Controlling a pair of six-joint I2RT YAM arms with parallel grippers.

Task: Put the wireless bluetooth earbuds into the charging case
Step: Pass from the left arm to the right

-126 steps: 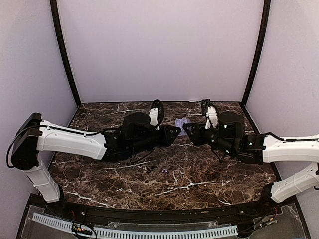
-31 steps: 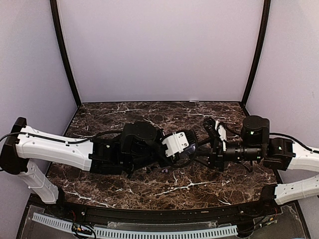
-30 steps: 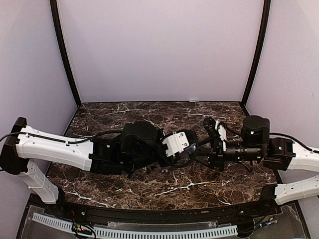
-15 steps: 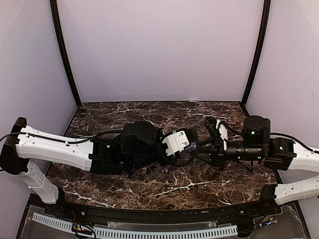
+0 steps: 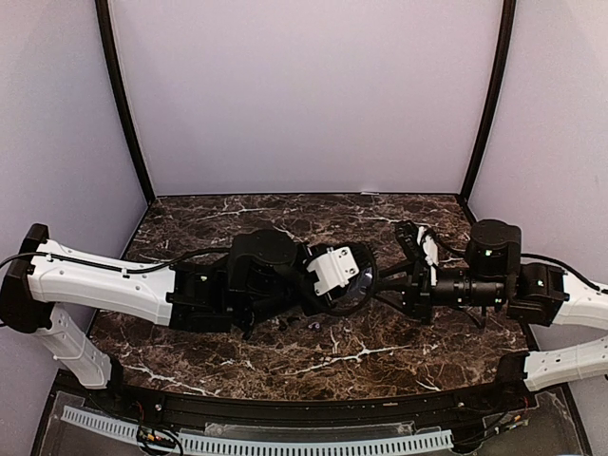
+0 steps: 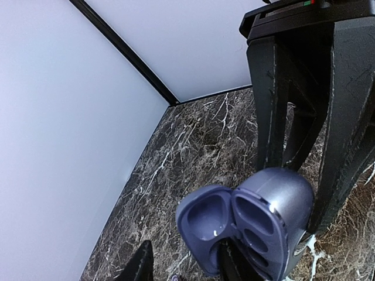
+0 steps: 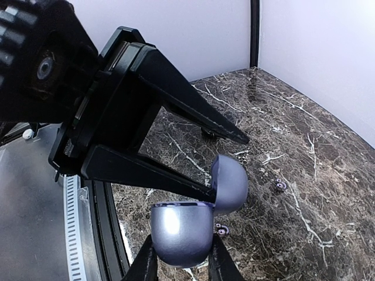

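right claw [image 7: 180, 260] is clamped on the open case [image 7: 179, 225], bottom middle of the frame, left claw [image 7: 227, 165] spread apart at the lid [image 7: 229, 181]. buds [image 7: 221, 229] lie on the marble [image 7: 304, 146] just right of it. I'd hold the case level, then pinch one bud gently

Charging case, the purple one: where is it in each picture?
Top external: near the picture's middle, too hidden to make out.
Left wrist: charging case low, right of centre, lid open.
Right wrist: charging case at bottom centre, pinched by the right gripper.
Shared landmark: the dark marble table.
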